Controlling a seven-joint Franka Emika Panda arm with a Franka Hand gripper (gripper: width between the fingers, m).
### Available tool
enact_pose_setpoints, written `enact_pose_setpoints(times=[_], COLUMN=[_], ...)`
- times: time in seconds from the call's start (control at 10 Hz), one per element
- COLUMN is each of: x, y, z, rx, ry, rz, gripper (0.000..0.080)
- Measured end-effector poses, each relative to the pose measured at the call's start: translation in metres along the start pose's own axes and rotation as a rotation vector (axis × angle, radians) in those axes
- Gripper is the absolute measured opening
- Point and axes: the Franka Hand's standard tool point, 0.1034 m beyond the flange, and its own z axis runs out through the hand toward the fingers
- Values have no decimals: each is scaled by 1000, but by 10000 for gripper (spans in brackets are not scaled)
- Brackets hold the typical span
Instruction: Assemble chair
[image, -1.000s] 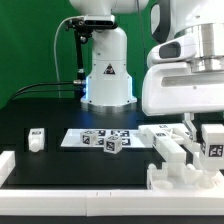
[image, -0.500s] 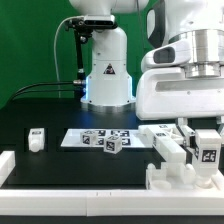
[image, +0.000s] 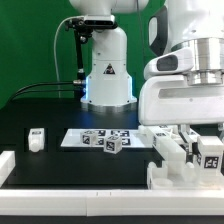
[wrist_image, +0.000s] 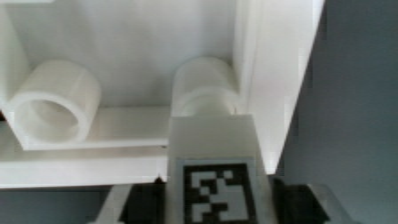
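Gripper (wrist_image: 214, 203) pinches tagged matte-white plastic bar (wrist_image: 214, 140) over partly built blocky white chair (image: 166, 177); small loose white block (image: 36, 139) unplaced.

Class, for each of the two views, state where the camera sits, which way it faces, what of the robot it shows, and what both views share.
Exterior view: off the arm, facing the arm's base across the black table; the gripper fills the exterior view's right.
Wrist view: on the wrist, looking past the gripper at the pegged chair part.
Shared: the tagged chair piece in the gripper.
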Motion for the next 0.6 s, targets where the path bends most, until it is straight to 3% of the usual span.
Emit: enact_pose_setpoints(times=[0.4, 0.5, 0.6], x=[0, 1, 11], y=[0, 1, 4], z=[1, 1, -2], rx=[0, -1, -1], ry=[18, -13, -24], rz=[-4, 1, 13], gripper=[284, 330, 519])
